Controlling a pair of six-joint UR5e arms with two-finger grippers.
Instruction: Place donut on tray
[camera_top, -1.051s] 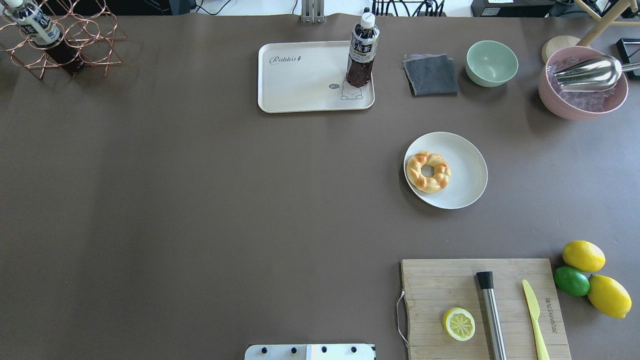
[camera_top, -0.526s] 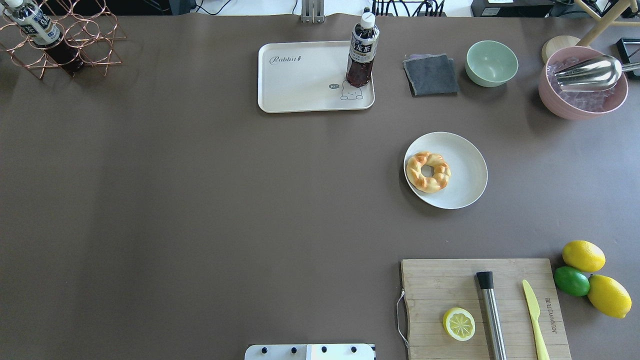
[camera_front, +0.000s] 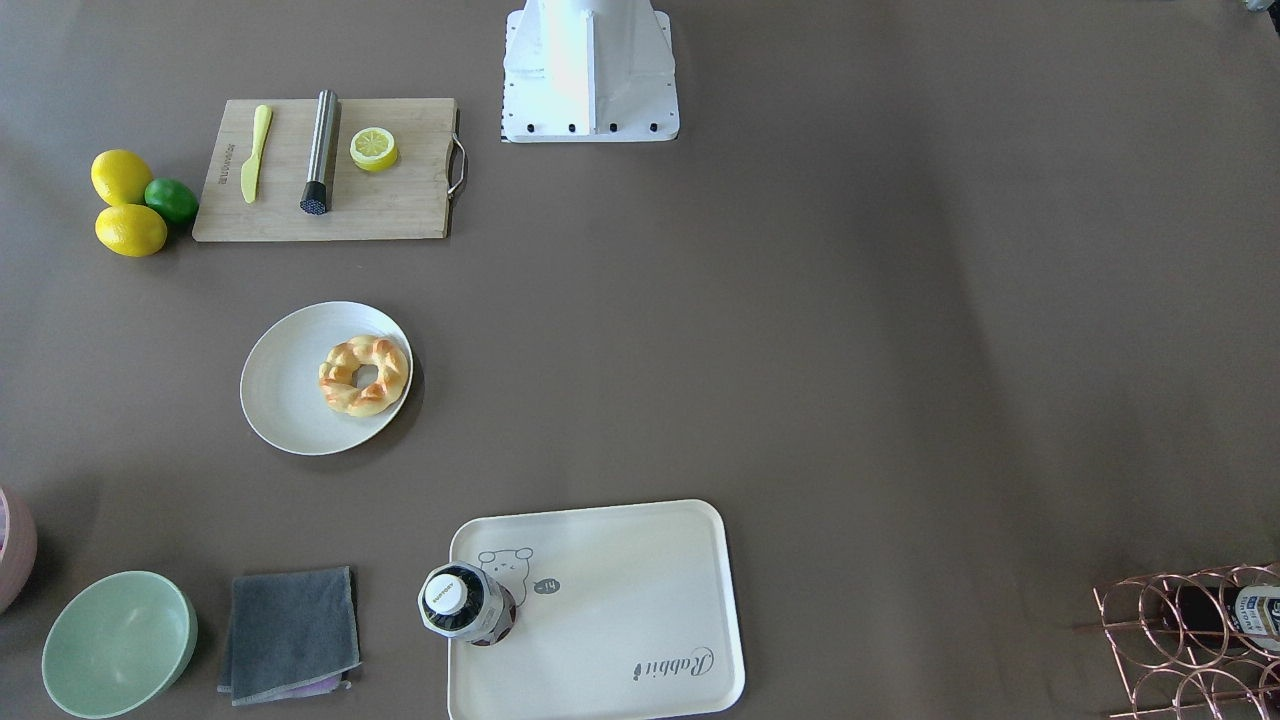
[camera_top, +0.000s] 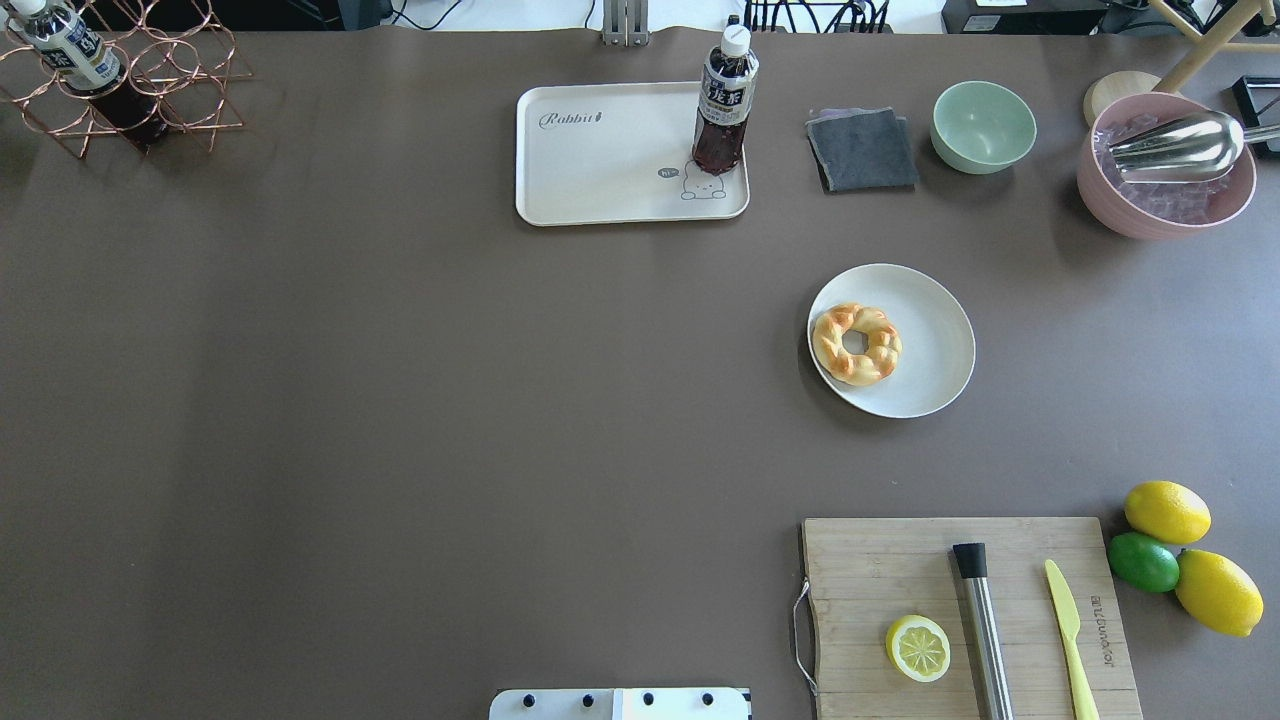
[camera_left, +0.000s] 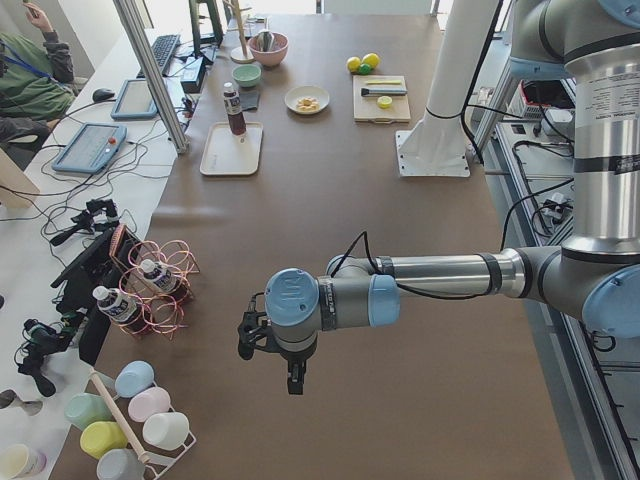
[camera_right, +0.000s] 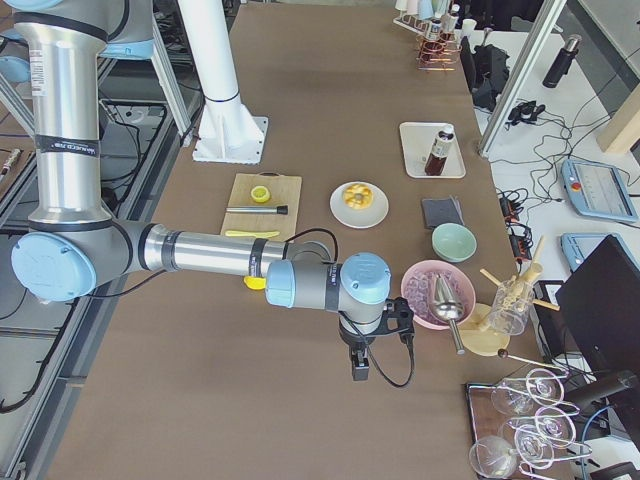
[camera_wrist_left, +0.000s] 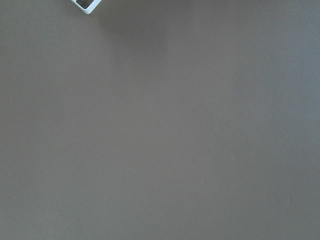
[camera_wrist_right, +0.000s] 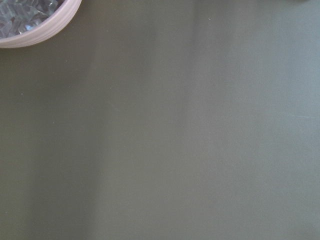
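The donut (camera_top: 856, 344) is a braided golden ring lying on the left part of a round white plate (camera_top: 935, 345), right of the table's middle. It also shows in the front view (camera_front: 364, 375). The cream tray (camera_top: 610, 160) lies at the far middle of the table, with a dark tea bottle (camera_top: 725, 105) standing on its right corner. My left gripper (camera_left: 296, 380) shows only in the exterior left view, low over bare table far from the donut; I cannot tell its state. My right gripper (camera_right: 358, 368) shows only in the exterior right view, near the pink bowl; I cannot tell its state.
A cutting board (camera_top: 890, 575) with a lemon half (camera_top: 918, 647), a steel muddler and a yellow knife lies near right. A grey cloth (camera_top: 862, 150), a green bowl (camera_top: 984, 125) and a pink ice bowl (camera_top: 1165, 190) stand far right. A copper wire rack (camera_top: 130, 85) stands far left.
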